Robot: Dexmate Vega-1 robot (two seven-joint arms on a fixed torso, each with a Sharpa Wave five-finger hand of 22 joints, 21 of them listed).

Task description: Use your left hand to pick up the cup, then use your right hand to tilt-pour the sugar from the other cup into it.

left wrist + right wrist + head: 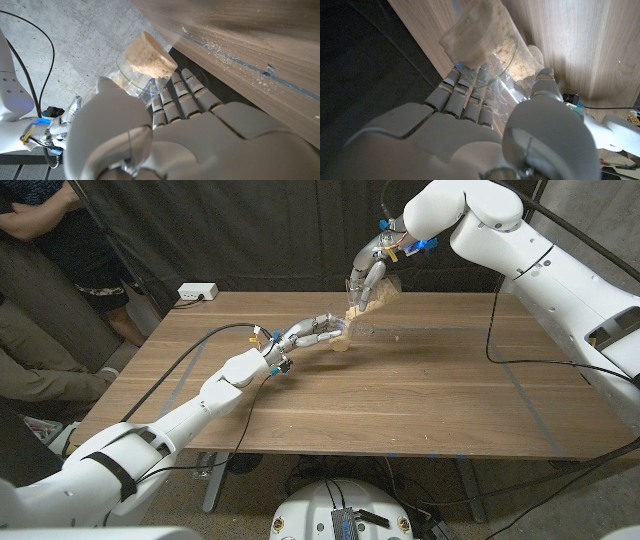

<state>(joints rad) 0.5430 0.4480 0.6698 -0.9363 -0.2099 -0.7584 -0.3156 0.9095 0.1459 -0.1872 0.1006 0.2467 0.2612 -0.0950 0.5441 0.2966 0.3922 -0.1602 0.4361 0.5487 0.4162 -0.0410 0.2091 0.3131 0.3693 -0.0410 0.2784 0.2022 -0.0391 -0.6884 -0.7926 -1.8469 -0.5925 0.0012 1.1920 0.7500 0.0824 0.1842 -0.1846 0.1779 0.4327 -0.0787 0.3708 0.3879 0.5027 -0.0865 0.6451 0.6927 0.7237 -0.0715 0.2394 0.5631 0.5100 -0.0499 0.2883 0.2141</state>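
Left hand [318, 331] clamps the receiving cup [345, 340]. Right hand [370, 272] grips the sugar cup [380, 296], tilted just above it. Both look like thin clear plastic, light and crushable; hold mid-wall, gently. Right wrist view shows sugar [475, 35] crowding the mouth; head view blurs that.

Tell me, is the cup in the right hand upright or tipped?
Tipped. In the head view the right hand holds its cup tilted, mouth down toward the cup in the left hand.

A white power strip [197, 292] lies at the wooden table's [420, 405] far-left corner — a person [45, 270] stands beyond
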